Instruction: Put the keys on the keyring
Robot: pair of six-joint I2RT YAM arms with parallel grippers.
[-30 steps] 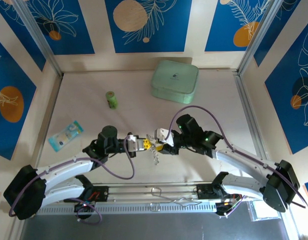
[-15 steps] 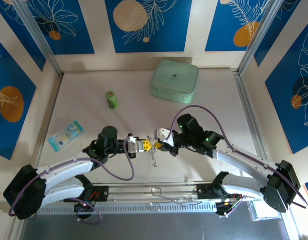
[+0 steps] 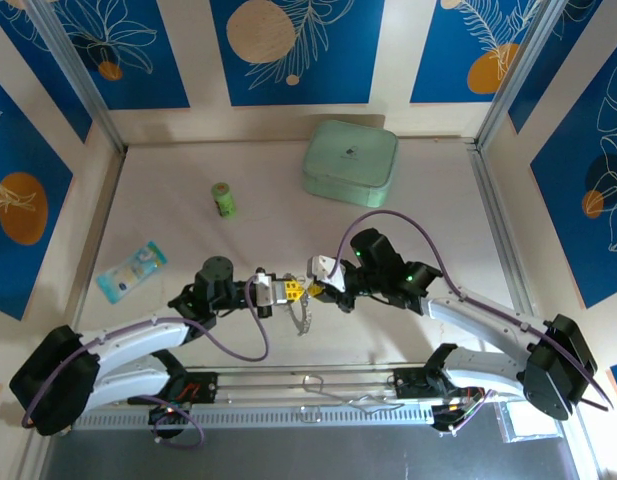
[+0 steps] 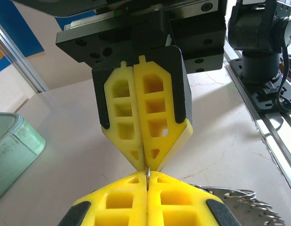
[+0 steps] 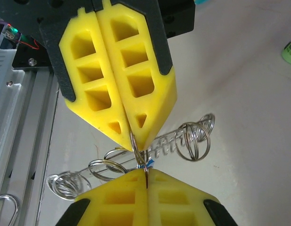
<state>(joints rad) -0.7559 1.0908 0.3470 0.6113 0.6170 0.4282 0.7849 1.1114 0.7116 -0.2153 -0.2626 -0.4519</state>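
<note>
The keyring (image 3: pixel 304 314) is a silvery bunch of wire loops and coiled links dangling just above the table between my two grippers. My left gripper (image 3: pixel 291 290) and right gripper (image 3: pixel 315 289) meet tip to tip over it. In the left wrist view the left gripper (image 4: pixel 147 175) is shut on a thin ring edge, with loops of the keyring (image 4: pixel 242 202) at the lower right. My right gripper (image 5: pixel 146 176) is shut on a thin ring too, the keyring (image 5: pixel 195 139) hanging behind it. The keys are hidden; a tiny blue speck (image 5: pixel 148 163) sits by the ring.
A mint-green case (image 3: pixel 350 160) stands at the back, a green cylinder (image 3: pixel 223 199) left of it, and a blue-white packet (image 3: pixel 132 270) at the far left. A metal rail (image 3: pixel 318 385) runs along the near edge.
My right gripper has closed its jaws onto the ring. Both grippers have shifted slightly, and the hanging keyring has swung a little to the left.
</note>
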